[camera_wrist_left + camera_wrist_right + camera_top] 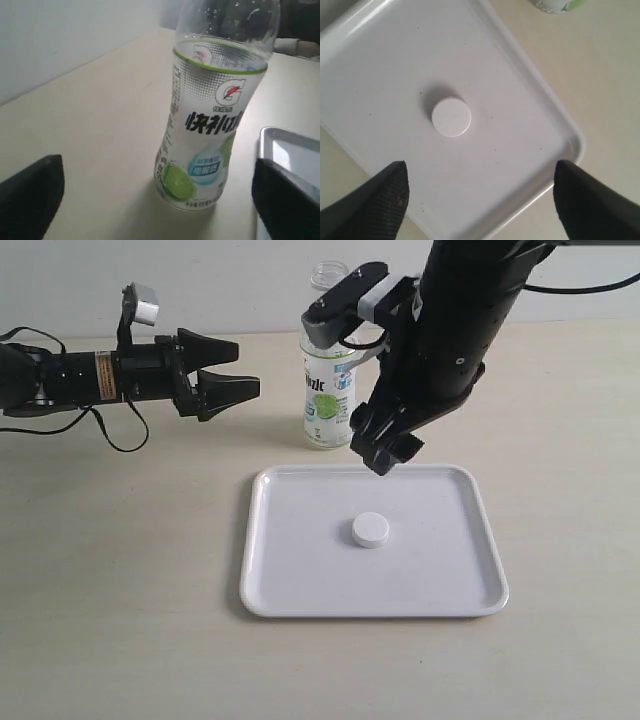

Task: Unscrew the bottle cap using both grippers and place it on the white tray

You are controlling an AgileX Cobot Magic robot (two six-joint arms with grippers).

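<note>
Lying flat near the middle of the tray (268, 592), the cap (370, 529) is a short round white disc of smooth plastic with a plain top, and it touches neither gripper. The tray is glossy white plastic, squarish, with rounded corners and a low raised rim, and it sits on a matte beige table (120, 570).

The bottle (327, 400) stands upright on the table just beyond the tray's far edge, nearer the far left corner. It is slim clear plastic, pinched in at the waist, with its threaded neck bare at the top. Its wrapped label is white, blue and green, with bold dark lettering and a lime printed low down.

The left gripper (246, 368) hangs level above the table to the left of the bottle, pointing at it but apart from it. Its two black tapered fingers are spread and hold nothing; in the left wrist view the bottle shows between them.

The right gripper (385, 452) points down over the tray's far edge. Its black, faintly textured fingers (375, 205) are also spread wide and empty, and the right wrist view shows the cap on the tray between them.
</note>
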